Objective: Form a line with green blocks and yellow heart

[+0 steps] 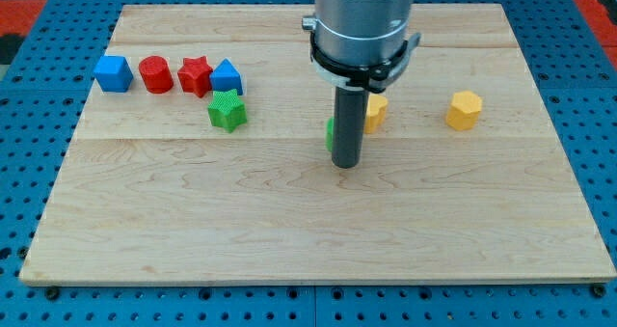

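Note:
My tip (346,162) rests on the wooden board near its middle. A green block (330,134) is almost wholly hidden behind the rod, just a sliver shows at the rod's left edge. A yellow block (376,112), possibly the heart, sits right of the rod, partly hidden by it. A green star (228,110) lies toward the view's left, just below the blue blocks. A yellow hexagon (464,110) lies alone at the view's right.
A row at the view's upper left holds a blue cube (113,73), a red cylinder (155,74), a red star (195,75) and a blue block (226,76). The board (308,231) lies on a blue pegboard table.

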`<move>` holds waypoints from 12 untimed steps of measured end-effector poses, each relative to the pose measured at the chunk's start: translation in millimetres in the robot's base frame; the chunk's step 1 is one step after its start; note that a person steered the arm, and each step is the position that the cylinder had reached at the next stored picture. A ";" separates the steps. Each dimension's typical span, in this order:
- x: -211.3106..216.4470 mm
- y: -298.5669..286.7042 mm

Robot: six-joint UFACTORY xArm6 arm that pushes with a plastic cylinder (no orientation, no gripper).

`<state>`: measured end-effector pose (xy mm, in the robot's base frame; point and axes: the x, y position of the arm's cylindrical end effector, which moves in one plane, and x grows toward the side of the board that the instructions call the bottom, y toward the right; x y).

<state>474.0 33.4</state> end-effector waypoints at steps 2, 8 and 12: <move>-32.2 -3.1; -13.4 68.6; 61.7 7.5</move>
<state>535.7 40.9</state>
